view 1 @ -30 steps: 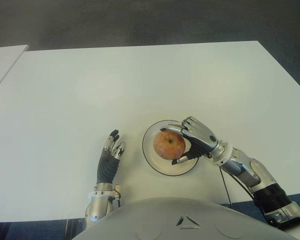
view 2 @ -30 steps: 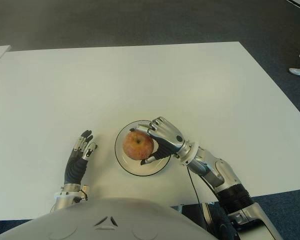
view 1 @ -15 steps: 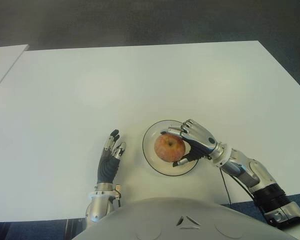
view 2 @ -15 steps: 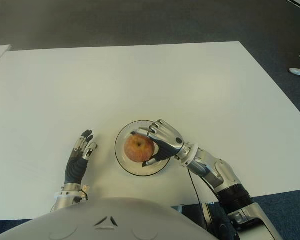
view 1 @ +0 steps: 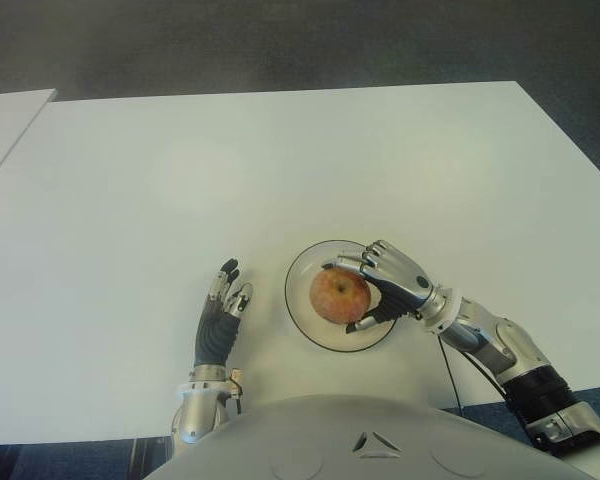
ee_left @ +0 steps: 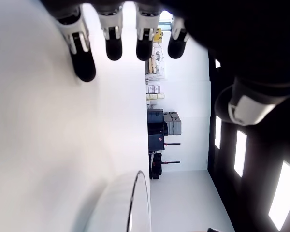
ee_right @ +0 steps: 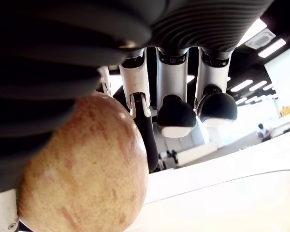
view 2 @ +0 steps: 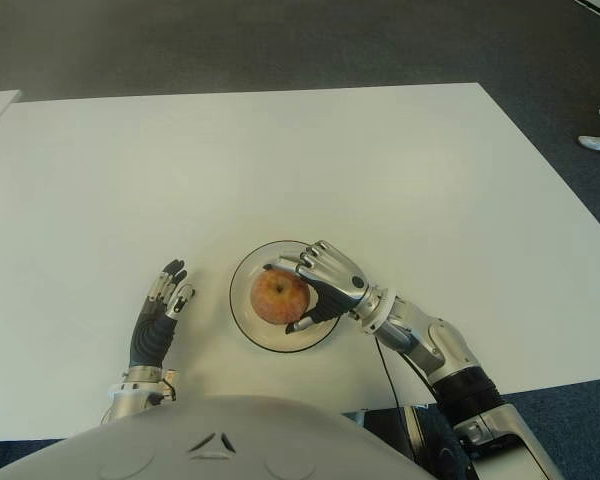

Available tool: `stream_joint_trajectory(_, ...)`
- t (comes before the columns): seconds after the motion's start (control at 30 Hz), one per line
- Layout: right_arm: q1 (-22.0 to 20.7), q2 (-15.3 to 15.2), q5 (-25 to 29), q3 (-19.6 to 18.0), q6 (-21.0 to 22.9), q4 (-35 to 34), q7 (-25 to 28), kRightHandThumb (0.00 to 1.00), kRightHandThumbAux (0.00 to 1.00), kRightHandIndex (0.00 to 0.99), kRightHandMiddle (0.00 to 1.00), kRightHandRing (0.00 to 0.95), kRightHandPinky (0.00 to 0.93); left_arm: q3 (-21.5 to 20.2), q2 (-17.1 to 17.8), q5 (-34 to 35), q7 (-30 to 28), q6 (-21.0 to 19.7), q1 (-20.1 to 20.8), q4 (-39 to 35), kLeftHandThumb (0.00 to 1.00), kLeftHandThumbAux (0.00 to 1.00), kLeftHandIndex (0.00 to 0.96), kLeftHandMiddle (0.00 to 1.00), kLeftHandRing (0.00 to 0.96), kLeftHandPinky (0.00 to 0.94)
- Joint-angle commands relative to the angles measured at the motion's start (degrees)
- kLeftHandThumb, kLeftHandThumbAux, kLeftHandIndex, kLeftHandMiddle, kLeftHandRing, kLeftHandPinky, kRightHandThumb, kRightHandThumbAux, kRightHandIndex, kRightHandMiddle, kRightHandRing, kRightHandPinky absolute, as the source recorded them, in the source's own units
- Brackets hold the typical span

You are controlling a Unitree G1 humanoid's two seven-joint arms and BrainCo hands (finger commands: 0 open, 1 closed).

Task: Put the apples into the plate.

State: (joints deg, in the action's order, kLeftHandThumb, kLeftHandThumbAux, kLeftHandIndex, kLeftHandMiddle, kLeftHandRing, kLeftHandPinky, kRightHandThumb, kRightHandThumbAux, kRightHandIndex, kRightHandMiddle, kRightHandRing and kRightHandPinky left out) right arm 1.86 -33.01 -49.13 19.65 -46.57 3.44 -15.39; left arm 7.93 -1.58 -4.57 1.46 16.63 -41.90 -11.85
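Note:
One red-yellow apple (view 1: 336,296) sits over the middle of the clear glass plate (view 1: 298,312) near the table's front edge. My right hand (view 1: 352,294) reaches in from the right and is curled round it, with fingers (view 1: 365,262) over the apple's top and the thumb beneath its near side. In the right wrist view the apple (ee_right: 82,164) presses against the palm, with the fingertips (ee_right: 173,113) arched past it. My left hand (view 1: 220,318) shows on the table left of the plate, fingers straight and holding nothing. The left wrist view shows its fingers (ee_left: 113,41) extended over the table and the plate's rim (ee_left: 134,203).
The white table (view 1: 280,160) stretches wide behind and to both sides of the plate. A second white table's corner (view 1: 5,115) shows at the far left. Dark carpet (view 1: 300,40) lies beyond the far edge.
My right hand has lowered the apple a little further down onto the plate. The left hand has not moved.

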Motion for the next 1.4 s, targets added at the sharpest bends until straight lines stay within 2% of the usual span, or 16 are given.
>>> stream_joint_trajectory(0.03,-1.21,0.54,-0.82,0.93,-0.52,2.21,-0.22,0.586,0.768,0.829,0.895,0.878,0.883,0.47,-0.15,-0.25,0.48,-1.09,-0.85,0.37,0.03,0.457,0.003,0.044,0.057,0.087)
stream_joint_trajectory(0.27,-2.9,2.08,-3.48,2.61,0.06,6.21,-2.55,0.592,0.757,0.847,0.914,0.889,0.889,0.48,-0.22,-0.31,0.45,-1.7,-1.08,0.0,0.03,0.45,0.002,0.039,0.053,0.081)
stream_joint_trajectory(0.53,-3.95,3.31,-7.97,4.73,1.56,9.3,-6.71,0.645,0.712,0.832,0.889,0.885,0.877,0.75,-0.17,-1.34,0.84,-0.87,-1.36,0.07,0.029,0.442,0.008,0.045,0.056,0.082)
stream_joint_trajectory(0.87,-6.22,2.88,-12.72,8.24,4.45,12.58,-11.61,0.698,0.679,0.826,0.882,0.886,0.881,0.92,-0.33,-1.24,0.91,-0.84,-1.77,0.01,0.026,0.445,0.01,0.046,0.055,0.078)
stream_joint_trajectory(1.13,-6.88,2.24,-13.29,10.0,6.46,13.12,-12.66,0.747,0.671,0.831,0.881,0.884,0.877,0.93,-0.37,-0.78,0.8,-1.47,-1.8,-0.16,0.032,0.432,0.009,0.041,0.051,0.077)
stream_joint_trajectory(1.4,-7.38,1.31,-14.25,11.39,8.27,12.81,-12.97,0.742,0.668,0.831,0.88,0.882,0.876,0.87,-0.34,-1.07,0.97,-0.58,-1.4,0.63,0.03,0.436,0.007,0.042,0.054,0.085)
